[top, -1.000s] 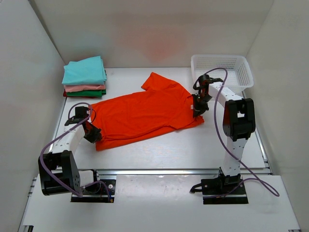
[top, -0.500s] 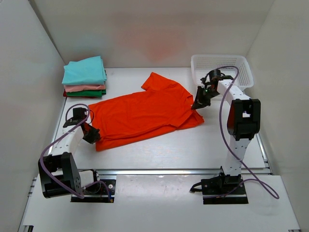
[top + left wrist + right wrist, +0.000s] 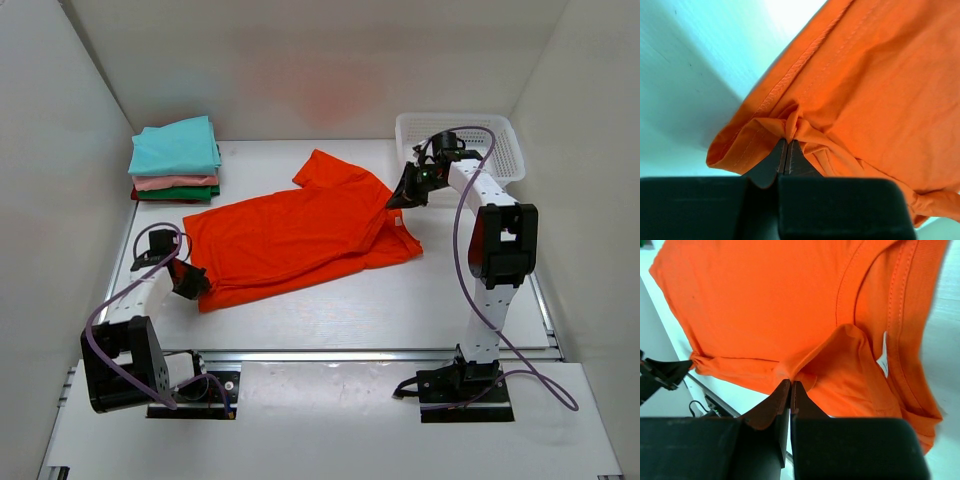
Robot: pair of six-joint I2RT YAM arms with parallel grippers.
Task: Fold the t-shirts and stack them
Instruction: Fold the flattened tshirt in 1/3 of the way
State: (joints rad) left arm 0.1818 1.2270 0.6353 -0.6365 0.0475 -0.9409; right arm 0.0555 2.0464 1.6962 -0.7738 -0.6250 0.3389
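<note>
The left pincer (image 3: 190, 283) is clamped on a bunched hem corner of the orange-red t-shirt (image 3: 300, 235), cloth puckered between its tips. From there the shirt lies spread on the tabletop (image 3: 330, 310), its long axis running rightward and slightly away, hem left, collar right. The right pincer (image 3: 397, 200) grips a fold lifted beside the collar. A white neck tag (image 3: 883, 357) shows just right of that pincer, its print too small to read. A stack of folded t-shirts (image 3: 175, 160) sits well beyond the left pincer, the lower ones showing only edges. The basket (image 3: 455, 118) stands just behind the right pincer.
</note>
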